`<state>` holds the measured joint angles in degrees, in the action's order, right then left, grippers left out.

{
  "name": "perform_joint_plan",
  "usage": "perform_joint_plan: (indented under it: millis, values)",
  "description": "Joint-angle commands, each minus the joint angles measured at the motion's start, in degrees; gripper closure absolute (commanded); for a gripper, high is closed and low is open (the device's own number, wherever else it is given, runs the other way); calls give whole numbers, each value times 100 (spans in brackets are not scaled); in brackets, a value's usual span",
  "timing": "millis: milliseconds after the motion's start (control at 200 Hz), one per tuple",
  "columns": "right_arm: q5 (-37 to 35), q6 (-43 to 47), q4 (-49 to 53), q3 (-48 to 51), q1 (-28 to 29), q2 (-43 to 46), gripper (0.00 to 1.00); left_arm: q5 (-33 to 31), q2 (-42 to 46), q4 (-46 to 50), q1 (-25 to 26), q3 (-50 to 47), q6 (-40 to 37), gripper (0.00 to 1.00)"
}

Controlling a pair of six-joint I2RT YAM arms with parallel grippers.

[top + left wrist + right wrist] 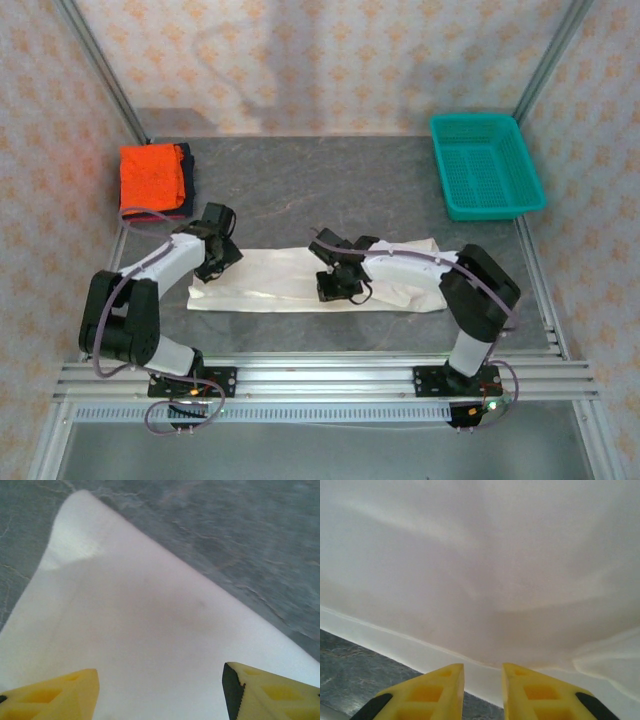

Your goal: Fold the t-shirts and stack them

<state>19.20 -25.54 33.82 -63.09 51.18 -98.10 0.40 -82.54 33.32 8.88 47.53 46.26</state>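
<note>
Under my left fingers (55,695), shirt (150,605) flat; wide open, holding nothing. Right fingers (435,690) almost shut at hem, to pinch for fold.

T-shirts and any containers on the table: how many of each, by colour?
White t-shirt: 1
Orange t-shirt: 1
Dark navy t-shirt: 1
Teal basket: 1
Total: 4

- Soft, even light fell from overhead; the arms threw only faint shadows on the bench (300,180).
- The white shirt (150,630) looked washed out, its far corner glaring brightest.
- Up close, the right pincer (482,672) sat sharp at the frame's bottom edge.
</note>
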Motion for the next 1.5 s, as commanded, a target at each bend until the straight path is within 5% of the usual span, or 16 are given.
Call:
perform_joint_plan:
  millis: [0, 270, 475, 991, 1261, 1496]
  values:
    - [-404, -55, 84, -221, -83, 349, 74, -84, 355, 209, 219, 90, 67, 33]
    - [-443, -190, -164, 2, -574, 525, 74, 779, 288, -478, 835, -209, 638, 33]
    - [-511, -223, -166, 202, -714, 651, 75, 778, -22, -484, 1141, -503, 884, 33]
    - [-1158, -827, -104, 767, -1218, 988, 75, 530, 1094, 142, 1159, -1361, 1148, 31]
    - [-1231, -1331, -558, 1750, -2086, 1528, 74, -46, 1580, 851, 1089, -1319, 942, 21]
    - [-1207, -1125, -610, 1844, -2575, 1404, 75, 177, 1701, 820, 164, -1810, 643, 21]
